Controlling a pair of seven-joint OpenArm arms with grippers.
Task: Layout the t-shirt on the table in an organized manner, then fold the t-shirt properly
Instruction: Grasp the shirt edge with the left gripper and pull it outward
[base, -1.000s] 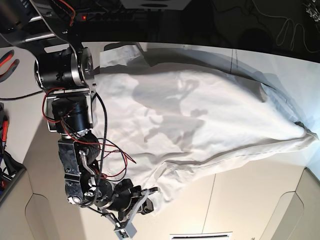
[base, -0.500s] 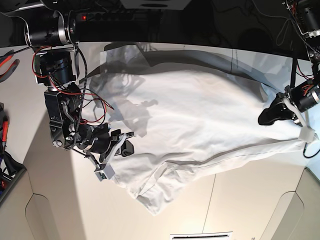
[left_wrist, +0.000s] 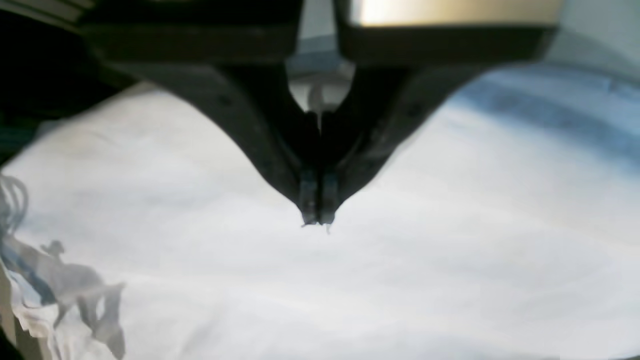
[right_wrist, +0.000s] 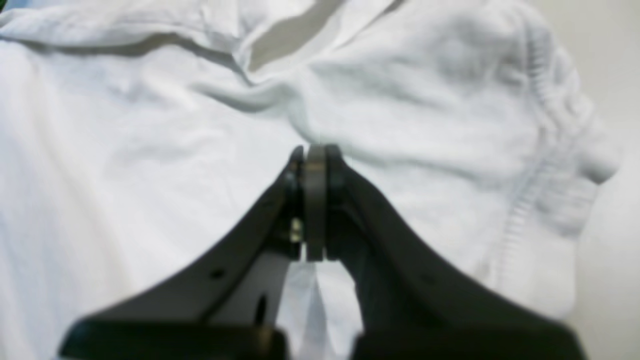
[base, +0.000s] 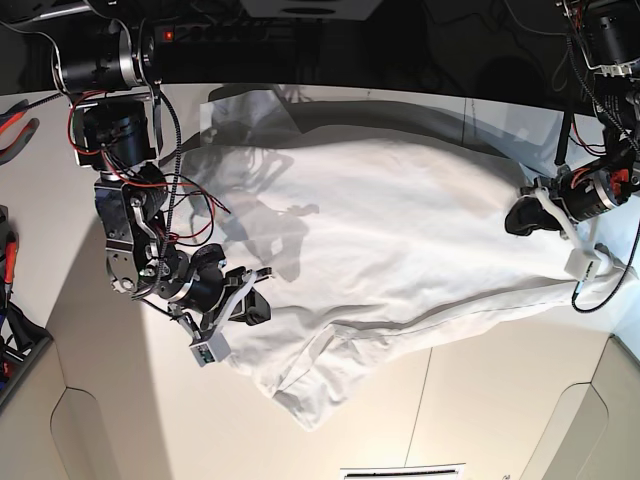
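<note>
Base view showed the t-shirt (base: 400, 250) spread across the table (base: 500, 400), broad over most of its area but bunched into a loose fold at its near lower corner. We had the right gripper (base: 252, 300) at that view's left edge of the cloth and the left gripper (base: 522, 215) at the opposite edge, well apart from each other.

Right wrist view showed the right gripper (right_wrist: 314, 155) with its jaws pressed together over wrinkled fabric, beside a stitched hem (right_wrist: 530, 190). We could not tell whether any cloth was pinched between the tips or whether they merely rested against it. Left wrist view showed the left gripper (left_wrist: 316, 217) likewise closed to a point above smooth white fabric, with no fold visibly caught.

We judged the layout stage incomplete, because the lower corner remained doubled over and long creases ran across the body.

We identified the following risks:
- If only one layer was caught, a pull would drag the top layer and deepen the creases.
- If neither claw held cloth, a spreading motion would slide over the fabric and leave it unchanged.
- If one arm pulled ahead of the other, the shirt would skew across the table.
- Loose wiring near the right arm could snag the cloth.
</note>
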